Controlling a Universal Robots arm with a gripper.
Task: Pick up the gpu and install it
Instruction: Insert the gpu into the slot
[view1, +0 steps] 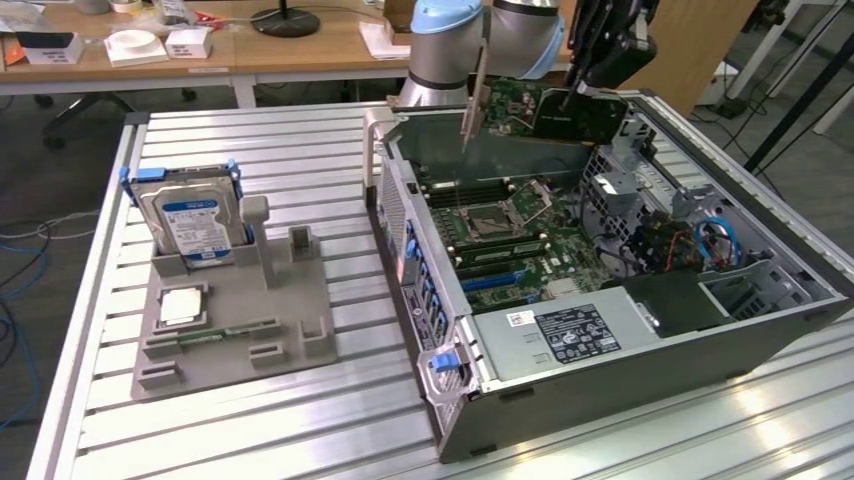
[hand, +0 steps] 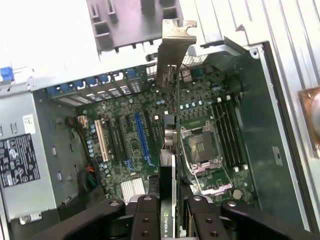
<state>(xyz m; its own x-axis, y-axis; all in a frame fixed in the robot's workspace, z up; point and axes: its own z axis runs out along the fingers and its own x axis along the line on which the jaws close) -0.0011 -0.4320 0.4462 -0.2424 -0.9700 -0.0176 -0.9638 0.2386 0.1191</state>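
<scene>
Upper centre of the exterior view: we see the gripper (view1: 577, 92) clamped on the gpu (view1: 534, 108), held above the open case (view1: 601, 378). Risk, we judge: a skewed card edge could strike the motherboard (view1: 514, 235), missing its slot.

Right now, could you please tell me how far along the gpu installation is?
Done: the gpu is picked up, off the table. In hand: the gripper is shut on it, holding it edge-down above the open case. Left: the card hangs clear of the motherboard, not yet seated in any slot.
</scene>
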